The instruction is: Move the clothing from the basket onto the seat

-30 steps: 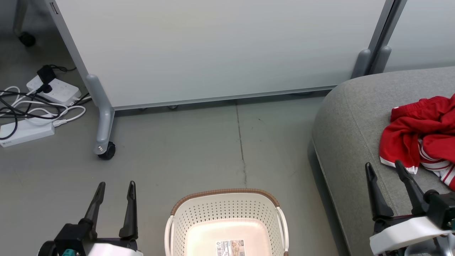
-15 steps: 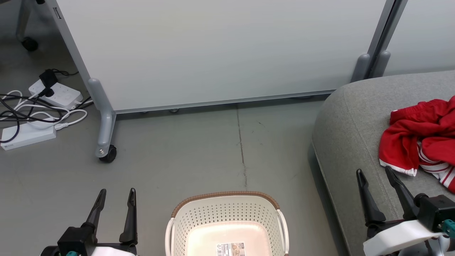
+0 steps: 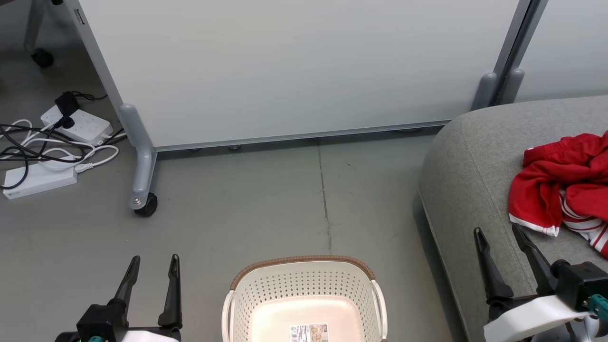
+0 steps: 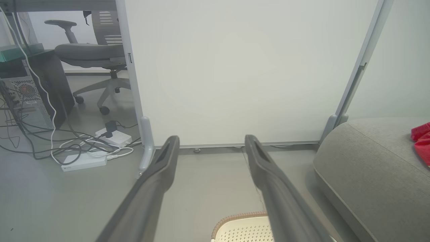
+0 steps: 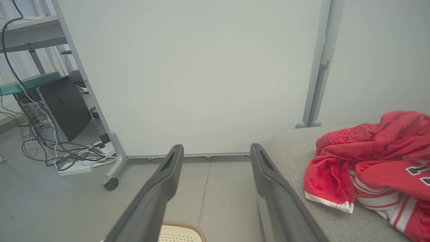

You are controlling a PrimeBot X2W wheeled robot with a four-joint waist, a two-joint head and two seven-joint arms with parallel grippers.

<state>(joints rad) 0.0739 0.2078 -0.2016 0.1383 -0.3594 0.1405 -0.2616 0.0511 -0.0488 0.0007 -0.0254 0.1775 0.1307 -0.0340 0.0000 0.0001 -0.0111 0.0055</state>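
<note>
The red clothing [image 3: 565, 183] with white striped trim lies crumpled on the grey seat [image 3: 468, 161] at the right; the right wrist view has the clothing [image 5: 376, 161] close on its right. On the floor at the bottom centre stands the cream basket [image 3: 304, 294], only a barcode label on its floor. My left gripper [image 3: 153, 262] hovers open to the left of the basket. My right gripper [image 3: 498, 233] is open over the seat's front edge, just short of the clothing. Nothing sits between either pair of fingers [image 4: 158, 174] [image 5: 168, 168].
A white partition panel [image 3: 285, 66] on castor feet [image 3: 142, 204] runs across the back. Power strips and tangled cables [image 3: 52, 142] lie on the floor at the left. An office chair [image 4: 90, 53] and a computer tower [image 4: 23, 104] stand behind the panel.
The head camera has tilted, shifting the whole picture slightly. My right gripper has barely moved. Both grippers stay open.
</note>
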